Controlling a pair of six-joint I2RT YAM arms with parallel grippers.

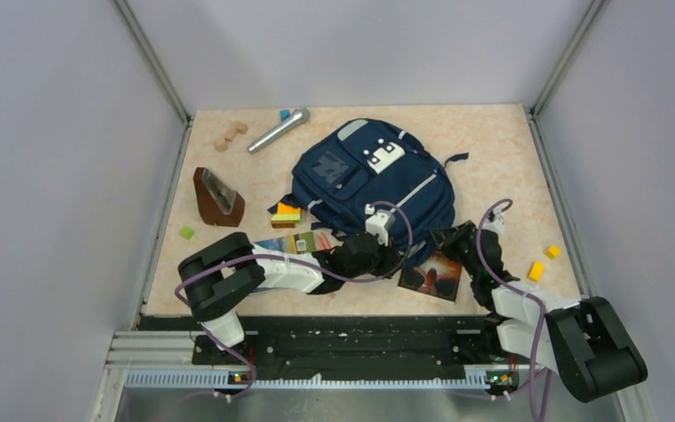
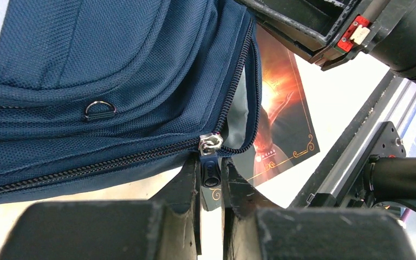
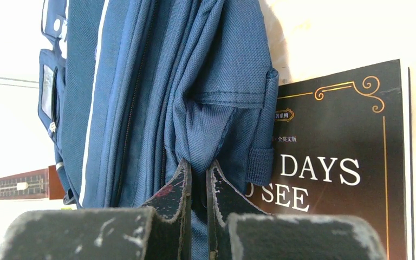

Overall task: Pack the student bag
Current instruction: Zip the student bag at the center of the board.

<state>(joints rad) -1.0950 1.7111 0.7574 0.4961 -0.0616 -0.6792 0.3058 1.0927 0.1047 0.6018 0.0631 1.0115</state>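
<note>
Just beside student bag (image 1: 378,180), book (image 1: 431,275); left end effector (image 2: 211,165) tight on zipper pull (image 2: 210,174), right end effector (image 3: 198,165) tight on fabric (image 3: 216,124).

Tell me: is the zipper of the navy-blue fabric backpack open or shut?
Partly open: grey lining shows past the silver slider; the other teeth are joined.

The left arm (image 1: 281,268) at lower left and the right arm (image 1: 527,309) at lower right share white links, bulky black joint housings (image 1: 593,347), looping purple cables (image 1: 541,360) and scuffed matte-black fingers (image 3: 176,197).
</note>
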